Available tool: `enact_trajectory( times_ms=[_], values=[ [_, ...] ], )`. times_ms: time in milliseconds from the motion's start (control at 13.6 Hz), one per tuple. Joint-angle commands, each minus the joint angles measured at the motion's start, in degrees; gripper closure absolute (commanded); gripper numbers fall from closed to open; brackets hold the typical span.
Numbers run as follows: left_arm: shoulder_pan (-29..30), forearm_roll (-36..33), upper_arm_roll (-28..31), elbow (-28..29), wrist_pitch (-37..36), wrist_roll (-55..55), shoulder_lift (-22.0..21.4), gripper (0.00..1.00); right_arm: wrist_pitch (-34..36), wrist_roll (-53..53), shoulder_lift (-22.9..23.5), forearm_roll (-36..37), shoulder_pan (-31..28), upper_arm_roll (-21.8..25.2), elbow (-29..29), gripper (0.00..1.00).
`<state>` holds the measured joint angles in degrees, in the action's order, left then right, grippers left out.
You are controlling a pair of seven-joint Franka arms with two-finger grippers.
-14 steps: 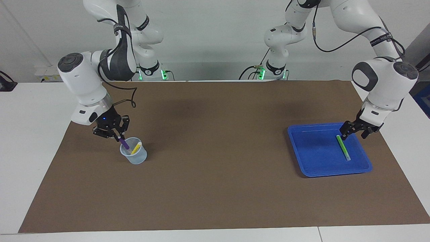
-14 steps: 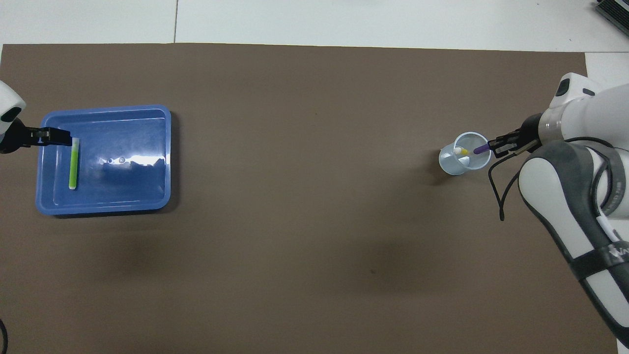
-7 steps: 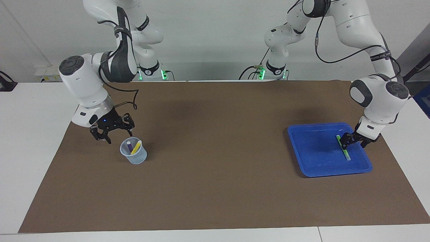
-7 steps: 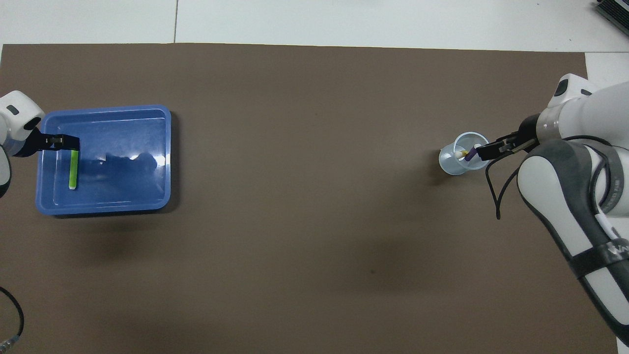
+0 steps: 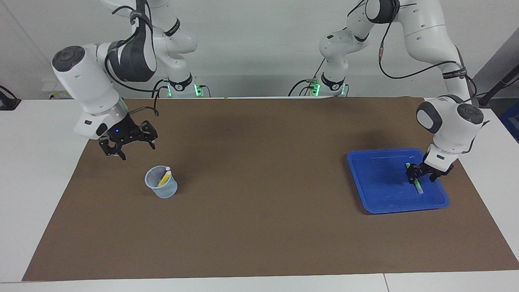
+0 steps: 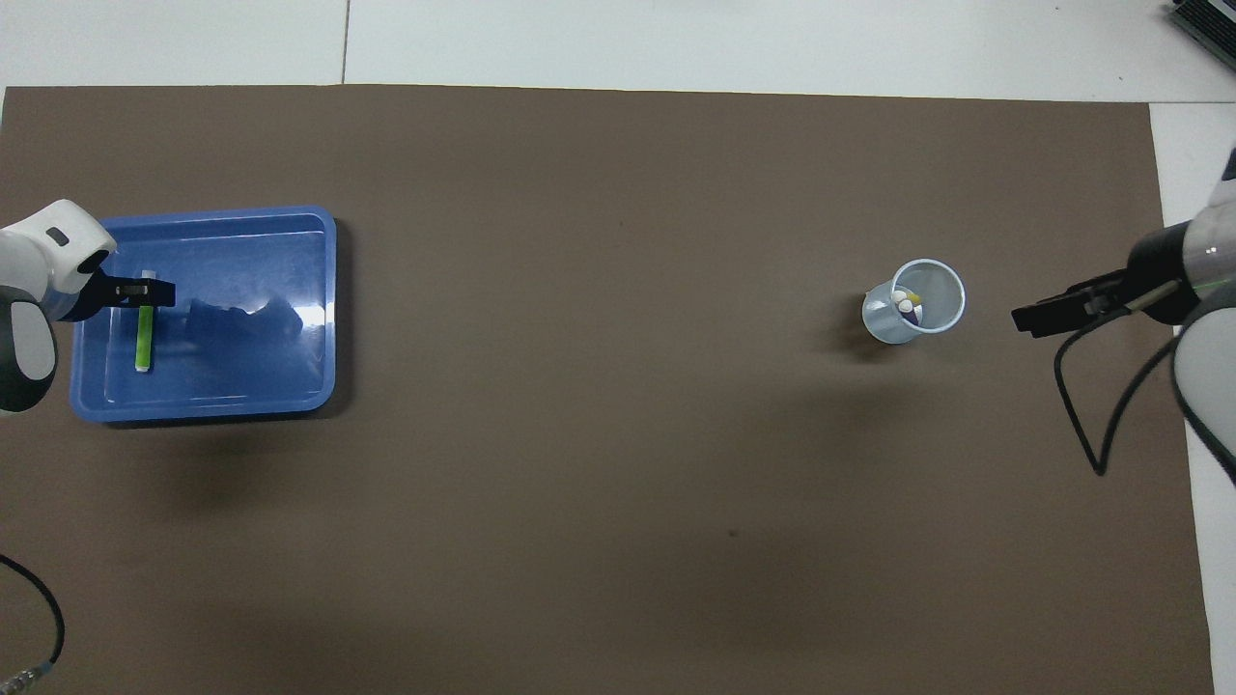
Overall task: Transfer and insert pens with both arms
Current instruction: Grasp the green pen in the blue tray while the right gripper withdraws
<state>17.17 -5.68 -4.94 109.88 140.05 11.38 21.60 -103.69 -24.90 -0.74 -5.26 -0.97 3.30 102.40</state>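
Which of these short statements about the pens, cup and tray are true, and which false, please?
1. The green pen lies in the blue tray. True.
2. The yellow pen stands in the clear cup. True.
3. The right tool holds the purple pen. False: it is open and empty, raised beside the cup.
4. The left tool is over the cup. False: it is down at the green pen in the tray.
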Motion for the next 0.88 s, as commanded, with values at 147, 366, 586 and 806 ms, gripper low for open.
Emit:
enact_trajectory(
  times_ms=[147,366,586,806],
  values=[
    [1.02,-1.27,0.02,1.83,1.8,1.18,-0.85,0.22,6.82,5.45,-5.15,1.13,-0.44,-0.4,0.78,0.0],
    [0.93,-1.27,0.02,2.0,1.63,1.27,-0.85,0.35,7.36,13.97,-5.85,1.13,0.36,-1.1,0.7,0.0],
    [0.93,-1.27,0.02,2.88,1.71,1.27,-1.03,0.4,7.45,15.49,-6.29,1.13,0.53,-1.28,0.78,0.0],
    [0.93,-1.27,-0.07,2.97,1.8,1.27,-1.12,0.42,7.45,17.5,-6.55,2.18,0.62,-1.37,0.79,0.0]
  ],
)
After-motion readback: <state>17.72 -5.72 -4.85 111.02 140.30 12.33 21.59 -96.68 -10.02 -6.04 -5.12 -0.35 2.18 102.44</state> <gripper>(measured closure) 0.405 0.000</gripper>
